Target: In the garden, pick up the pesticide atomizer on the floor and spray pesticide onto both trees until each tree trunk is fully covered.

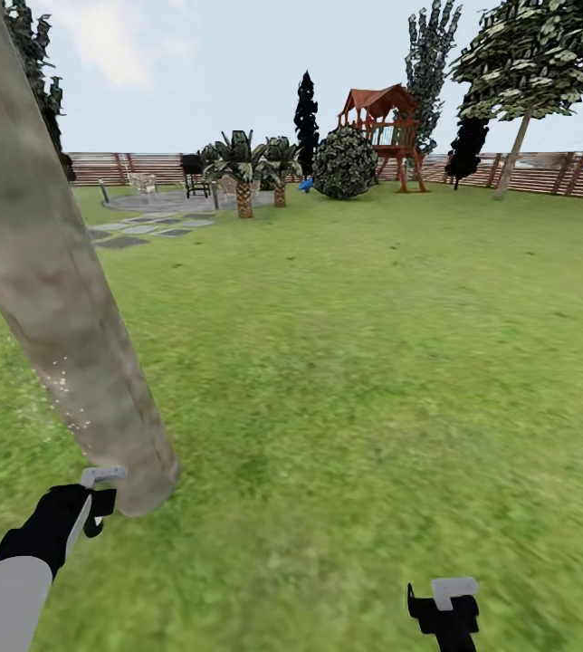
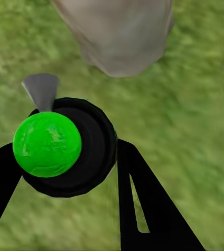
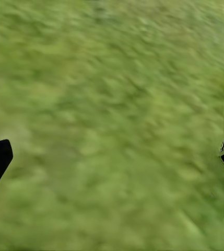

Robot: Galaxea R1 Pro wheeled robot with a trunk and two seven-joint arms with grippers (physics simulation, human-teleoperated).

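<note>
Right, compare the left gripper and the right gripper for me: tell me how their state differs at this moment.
The left gripper is shut on the pesticide atomizer, a green ball on a black body; the right gripper is open with only grass between its fingers. The left gripper sits right beside the tree trunk, where pale specks dot the bark; the right gripper hangs over open lawn, apart from any tree. Both have black fingers and point down towards the grass.

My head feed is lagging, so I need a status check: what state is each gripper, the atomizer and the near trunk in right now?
Left gripper: shut on the pesticide atomizer, beside the base of the trunk.
Pesticide atomizer: held between the left fingers, its pale nozzle aimed toward the trunk.
Tree trunk: standing, with pale specks on its lower part; elsewhere the bark looks bare.
Right gripper: open, nothing held, over grass.
</note>
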